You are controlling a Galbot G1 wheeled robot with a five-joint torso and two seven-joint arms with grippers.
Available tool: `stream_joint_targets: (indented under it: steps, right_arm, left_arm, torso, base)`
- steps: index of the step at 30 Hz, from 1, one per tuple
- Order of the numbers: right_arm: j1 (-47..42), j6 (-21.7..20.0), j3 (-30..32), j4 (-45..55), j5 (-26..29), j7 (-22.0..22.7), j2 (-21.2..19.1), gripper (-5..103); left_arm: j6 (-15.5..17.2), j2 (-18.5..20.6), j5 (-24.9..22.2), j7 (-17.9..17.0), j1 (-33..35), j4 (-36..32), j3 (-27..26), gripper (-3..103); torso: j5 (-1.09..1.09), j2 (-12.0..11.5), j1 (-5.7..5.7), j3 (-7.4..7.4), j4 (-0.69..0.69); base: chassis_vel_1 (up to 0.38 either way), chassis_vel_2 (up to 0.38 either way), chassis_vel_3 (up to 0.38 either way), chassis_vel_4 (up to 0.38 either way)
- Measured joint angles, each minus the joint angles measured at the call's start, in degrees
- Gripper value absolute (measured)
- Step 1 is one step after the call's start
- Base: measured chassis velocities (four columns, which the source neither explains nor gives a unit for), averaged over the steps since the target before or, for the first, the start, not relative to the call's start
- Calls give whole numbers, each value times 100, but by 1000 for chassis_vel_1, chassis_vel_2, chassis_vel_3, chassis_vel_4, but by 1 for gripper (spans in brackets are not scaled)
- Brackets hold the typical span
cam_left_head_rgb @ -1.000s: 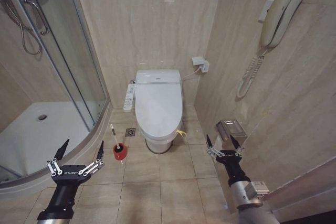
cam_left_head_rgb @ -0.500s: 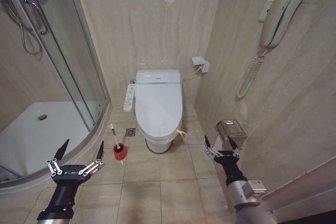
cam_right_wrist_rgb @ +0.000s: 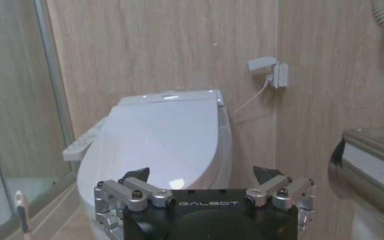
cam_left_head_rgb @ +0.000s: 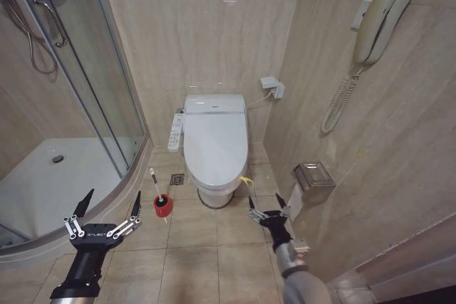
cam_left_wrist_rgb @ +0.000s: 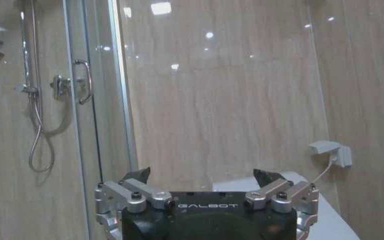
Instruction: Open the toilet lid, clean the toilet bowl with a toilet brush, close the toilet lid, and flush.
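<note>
While the toilet lid (cam_left_head_rgb: 215,146) lies shut, nothing of the task looks begun. Right claw (cam_left_head_rgb: 268,216) hangs low, fingers spread and empty, lid ahead and slightly to its left. Left claw (cam_left_head_rgb: 104,219) idle higher up, also spread; toilet brush (cam_left_head_rgb: 158,191) stands in its red cup (cam_left_head_rgb: 163,206) just ahead-right of it. Bowl hidden under lid; flush control not made out.

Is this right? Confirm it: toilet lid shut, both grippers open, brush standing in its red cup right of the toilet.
One error: the toilet brush stands in its red holder cup left of the toilet, per the head view. The toilet lid is shut; the left gripper and right gripper are open.
</note>
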Motion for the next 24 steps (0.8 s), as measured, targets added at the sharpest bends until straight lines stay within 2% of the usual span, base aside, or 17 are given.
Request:
stream_joint_targets:
  steps: [8,24]
  right_arm:
    - [-37,418,154,110,105,16,-148,100]
    - [-43,431,133,116,163,-132,-137,100]
  left_arm:
    - [0,0,0,0,0,0,0,100]
    - [0,0,0,0,0,0,0,100]
  torso:
    - [-1,0,0,0,-2]
    - [-1,1,-2,-1,0]
  base:
    - [0,0,0,0]
    - [-10,6,7,-5]
